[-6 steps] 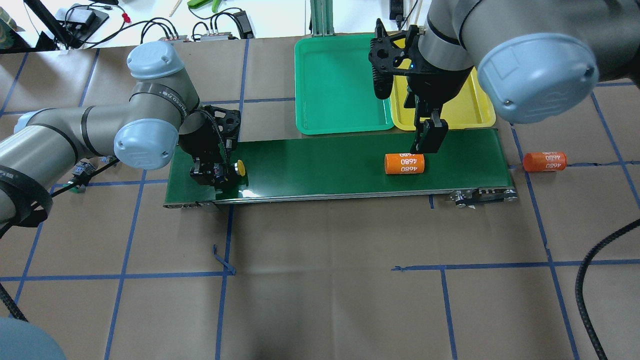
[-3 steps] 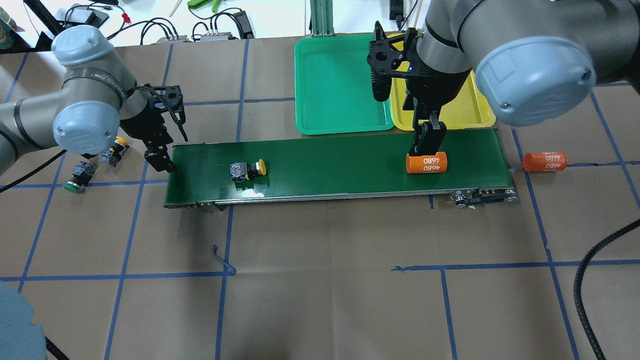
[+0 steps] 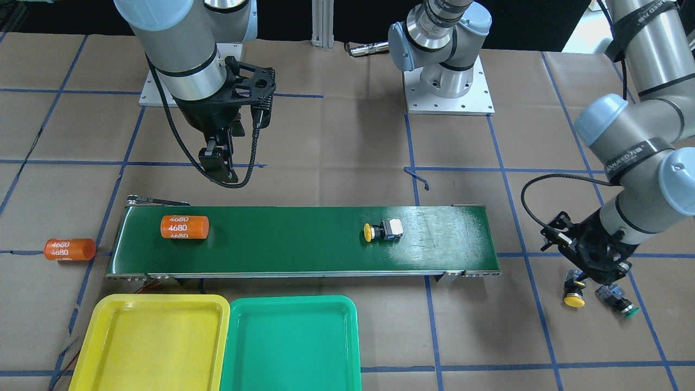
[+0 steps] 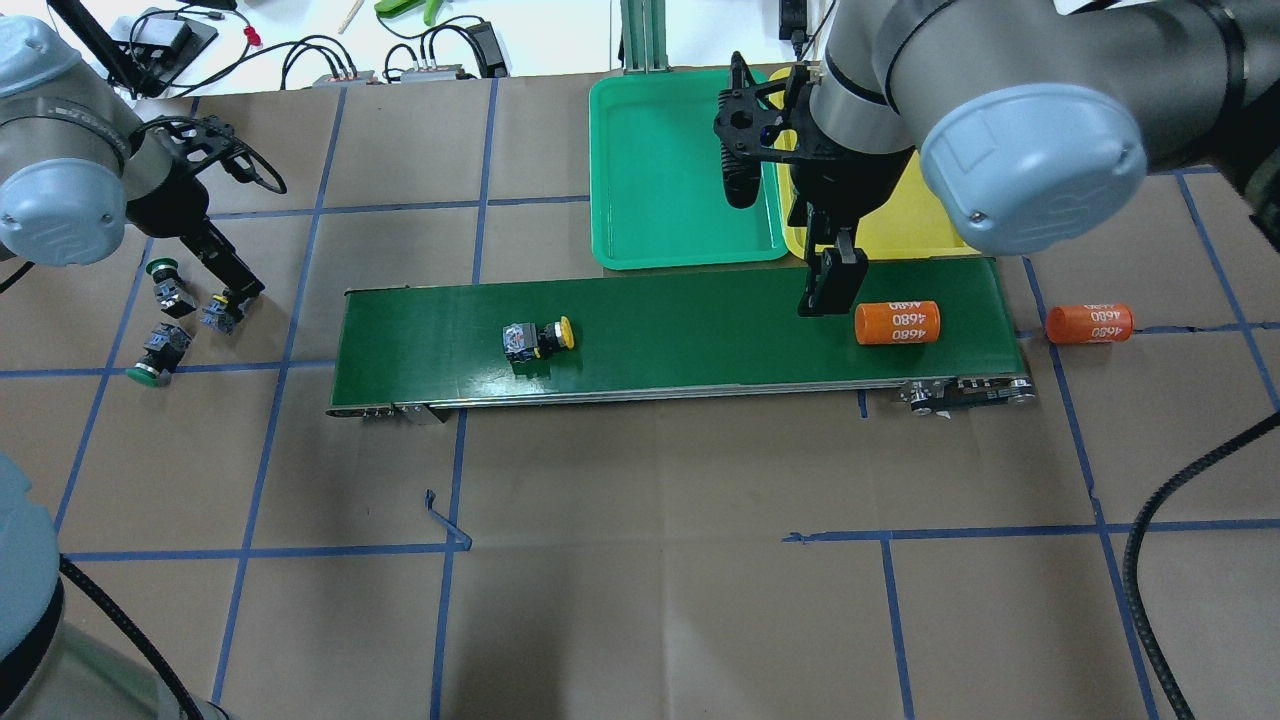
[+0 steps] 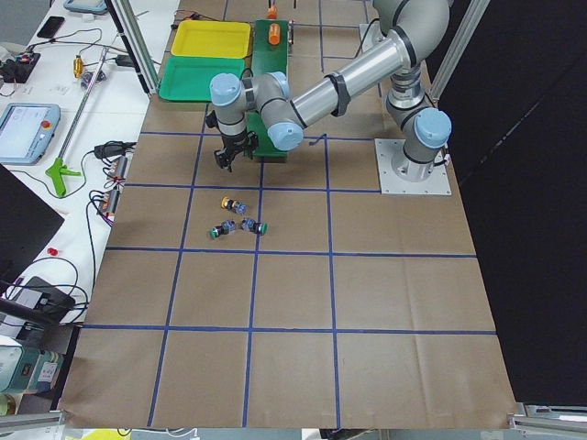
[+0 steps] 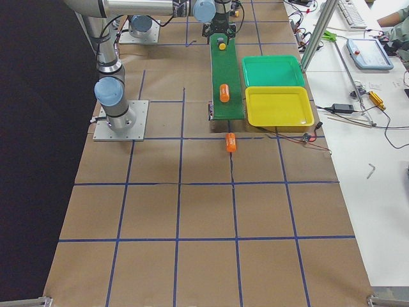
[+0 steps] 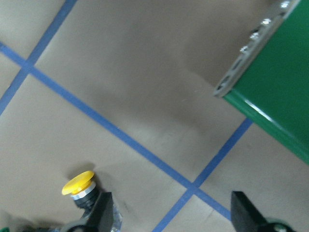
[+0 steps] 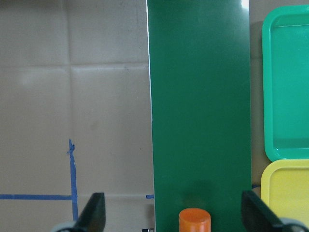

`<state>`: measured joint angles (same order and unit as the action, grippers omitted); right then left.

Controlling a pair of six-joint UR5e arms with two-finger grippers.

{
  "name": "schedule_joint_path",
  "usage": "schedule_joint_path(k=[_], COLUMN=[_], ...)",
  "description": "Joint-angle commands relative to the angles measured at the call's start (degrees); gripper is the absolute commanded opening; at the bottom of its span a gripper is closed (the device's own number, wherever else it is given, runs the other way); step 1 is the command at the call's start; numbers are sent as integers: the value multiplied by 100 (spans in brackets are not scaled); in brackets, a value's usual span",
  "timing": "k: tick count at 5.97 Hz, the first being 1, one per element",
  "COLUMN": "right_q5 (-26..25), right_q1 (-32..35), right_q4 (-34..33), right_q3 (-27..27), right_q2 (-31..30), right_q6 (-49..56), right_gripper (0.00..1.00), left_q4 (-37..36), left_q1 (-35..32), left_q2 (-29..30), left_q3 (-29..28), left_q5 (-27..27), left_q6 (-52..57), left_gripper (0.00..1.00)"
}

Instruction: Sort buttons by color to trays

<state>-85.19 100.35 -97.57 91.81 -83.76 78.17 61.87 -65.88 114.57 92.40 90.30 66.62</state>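
**Yellow button (image 4: 540, 340) on belt (image 4: 700, 330); nothing gripped**

The yellow button lies on its side, left of centre in the overhead frame. 3 more buttons (image 4: 160, 352) sit on the surface (image 4: 640, 560) at far left, by the left tool (image 7: 171, 215), which is wide open and empty. The right tool (image 8: 174, 215), also wide open and empty, hangs over the belt's right part beside a cylinder (image 4: 897, 322).

A long dark-green conveyor belt (image 4: 680, 335) lies across brown paper (image 4: 650, 600) gridded with blue tape lines (image 4: 250, 552). 1 orange cylinder marked 4680 (image 4: 897, 322) lies on its side on the belt near one end. A 2nd orange cylinder (image 4: 1089, 322) lies on the paper beyond that end. A loose blue tape scrap (image 4: 447, 520) curls up nearby.
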Motion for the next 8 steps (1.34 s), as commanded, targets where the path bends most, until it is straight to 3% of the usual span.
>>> schedule_joint_path(k=[1, 2, 3, 4, 5, 7, 8], right_q5=[-33, -42, -24, -33, -33, -59, -277], right_q1=[429, 676, 826, 958, 1012, 1012, 978], right_q4=[-819, -1208, -1647, -1730, -1879, -2030, -2047], right_q3=[-5, -5, -5, -5, -5, 38, 265], right_q2=[498, 832, 1122, 1334, 1467, 1766, 1767], right_q6=[-476, -731, -907, -927, -857, -115, 30], right_gripper=[100, 100, 100, 100, 100, 100, 100], left_q4=[-577, -623, -615, -615, -571, -73, 400], left_q1=[356, 365, 365, 365, 365, 190, -211], left_q2=[704, 838, 926, 979, 919, 403, -70], left_q3=[-161, -108, -38, -29, -20, 15, 94], left_q5=[23, 40, 41, 58, 67, 198, 190], left_q6=[-351, -822, -870, -870, -879, -818, -417], left_gripper=[88, 88, 75, 25, 0, 0, 0])
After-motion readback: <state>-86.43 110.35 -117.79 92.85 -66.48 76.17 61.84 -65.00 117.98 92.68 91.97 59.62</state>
